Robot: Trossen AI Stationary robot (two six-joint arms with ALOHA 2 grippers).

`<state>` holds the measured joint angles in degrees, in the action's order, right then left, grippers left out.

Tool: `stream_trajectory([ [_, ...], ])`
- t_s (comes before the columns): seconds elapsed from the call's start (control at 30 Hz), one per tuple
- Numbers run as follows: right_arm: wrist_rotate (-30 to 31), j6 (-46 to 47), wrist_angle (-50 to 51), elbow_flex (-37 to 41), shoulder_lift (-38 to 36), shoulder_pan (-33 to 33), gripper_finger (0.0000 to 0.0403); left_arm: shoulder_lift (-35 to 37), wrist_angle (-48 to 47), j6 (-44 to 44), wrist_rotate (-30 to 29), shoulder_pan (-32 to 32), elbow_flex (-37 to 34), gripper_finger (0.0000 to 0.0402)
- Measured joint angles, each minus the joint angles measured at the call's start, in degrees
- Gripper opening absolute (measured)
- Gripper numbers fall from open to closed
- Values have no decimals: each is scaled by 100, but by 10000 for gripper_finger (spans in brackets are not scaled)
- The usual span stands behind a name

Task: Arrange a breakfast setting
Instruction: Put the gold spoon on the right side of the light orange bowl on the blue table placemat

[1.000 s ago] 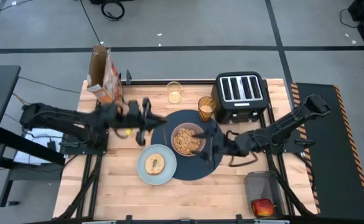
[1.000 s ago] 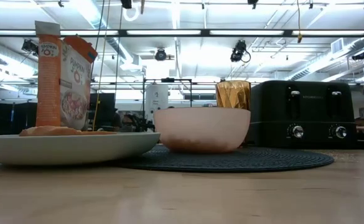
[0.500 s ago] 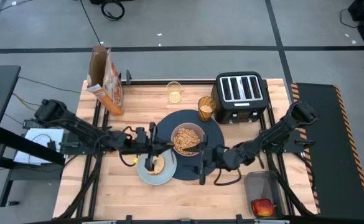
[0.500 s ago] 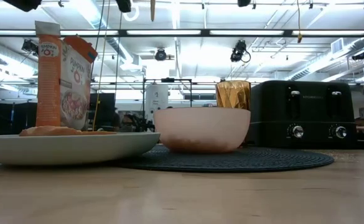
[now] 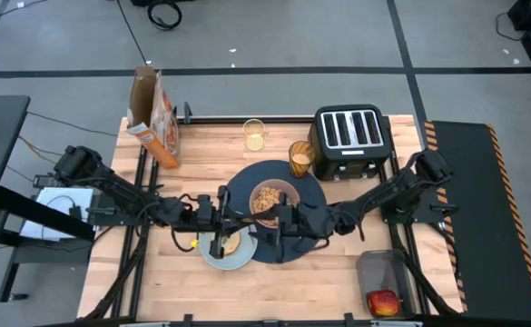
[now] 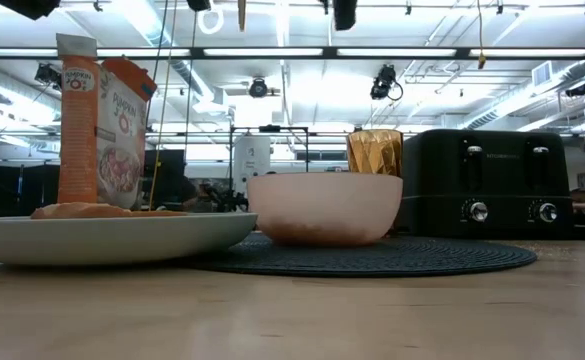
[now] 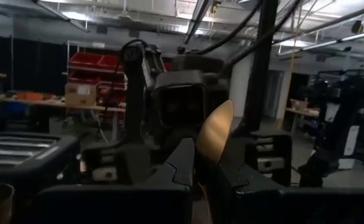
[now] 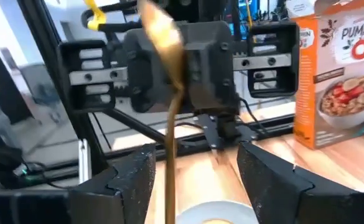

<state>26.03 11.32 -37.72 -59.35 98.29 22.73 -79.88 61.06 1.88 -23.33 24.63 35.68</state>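
Above table (image 5: pixel 338 263), left end effector (image 7: pixel 197 171) clamps gold spoon (image 7: pixel 215 132).

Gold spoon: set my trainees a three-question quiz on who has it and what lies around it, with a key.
1. Fill in: the pink bowl stands on the dark-blue ____.
2. True or false: the left gripper is shut on the gold spoon.
3. The right gripper's fingers are: A) open, either side of the spoon's handle; B) shut on the bowl's rim; C) out of sight.
Key: 1 mat; 2 true; 3 A.
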Motion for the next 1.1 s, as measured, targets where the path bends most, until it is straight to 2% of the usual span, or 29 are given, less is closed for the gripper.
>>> stream_trajectory([
  [0.13,-366,319,-88,0,7,-124,207,0,-11,-148,-9,-5,0,24],
  [0.57,-324,405,-119,4,7,-276,100,0,56,-259,-166,-241,0,24],
  [0.67,-259,134,-117,4,7,-264,85,0,95,-259,-164,-226,0,24],
  [0.77,75,-311,-75,4,5,-174,91,0,89,-257,-337,-199,0,24],
  [0.87,498,-666,-65,4,-4,-80,120,0,92,-261,-703,-189,0,25],
  [1.03,2246,-1167,13,4,-6,88,177,0,207,-252,-1492,-244,0,24],
  [1.1,2756,-1508,-77,4,-8,120,191,0,267,-152,-1817,-318,0,25],
])
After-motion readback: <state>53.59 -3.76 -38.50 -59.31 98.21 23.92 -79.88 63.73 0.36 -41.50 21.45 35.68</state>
